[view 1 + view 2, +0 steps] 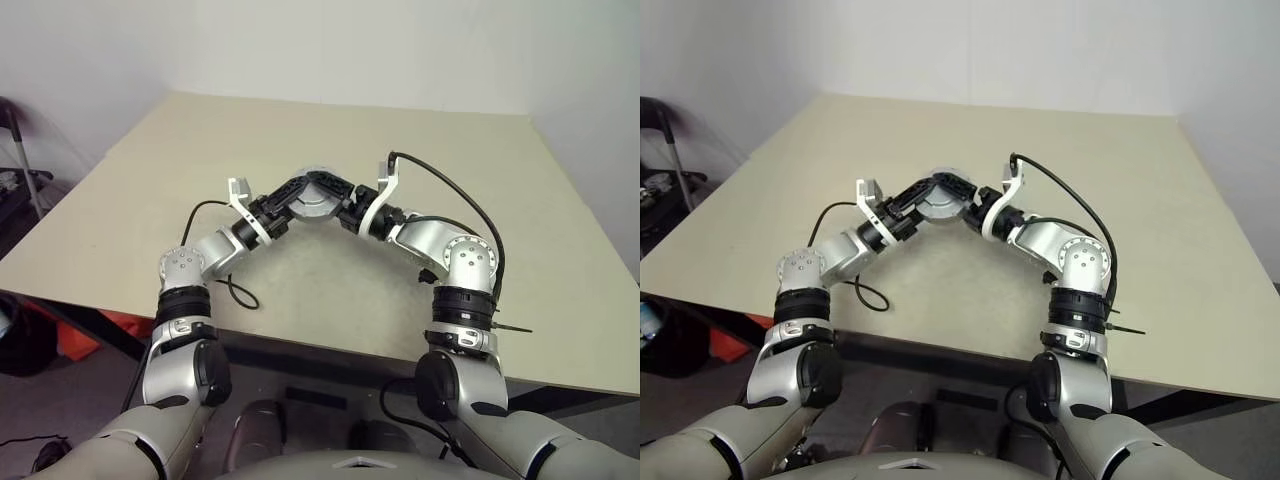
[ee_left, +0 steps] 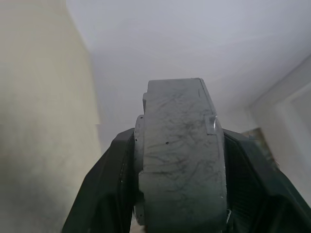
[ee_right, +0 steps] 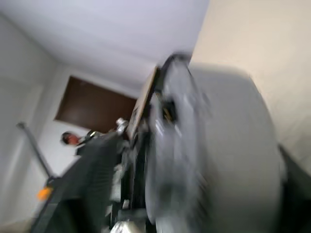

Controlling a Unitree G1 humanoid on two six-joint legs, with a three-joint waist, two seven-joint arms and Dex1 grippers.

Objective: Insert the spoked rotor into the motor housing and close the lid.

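Silver metal, round and thick like a small drum: one motor housing (image 1: 313, 196), held up in the air above the middle of one tan table (image 1: 520, 230), not resting on it. Two grippers, one on each side of it. Left gripper (image 1: 300, 192) pinching the housing, one black finger (image 2: 104, 187) pressed to each flat side, seen close up from the left wrist. Grey and scratched all over there, with thin dark lines on the curved wall and a small notch near one edge. Right gripper (image 1: 340, 205) right beside the housing on the other side; black fingers near it, but opening and no longer gripping it, though the right wrist view is smeared. A round grey shape (image 3: 214, 150) big and blurry in that view, with a thinner disc edge next to it. One black cable (image 1: 455, 195) looping over the right arm, one more black cable (image 1: 235, 290) curling on the table by the left arm. Cannot tell if a rotor or a lid sits on the housing.
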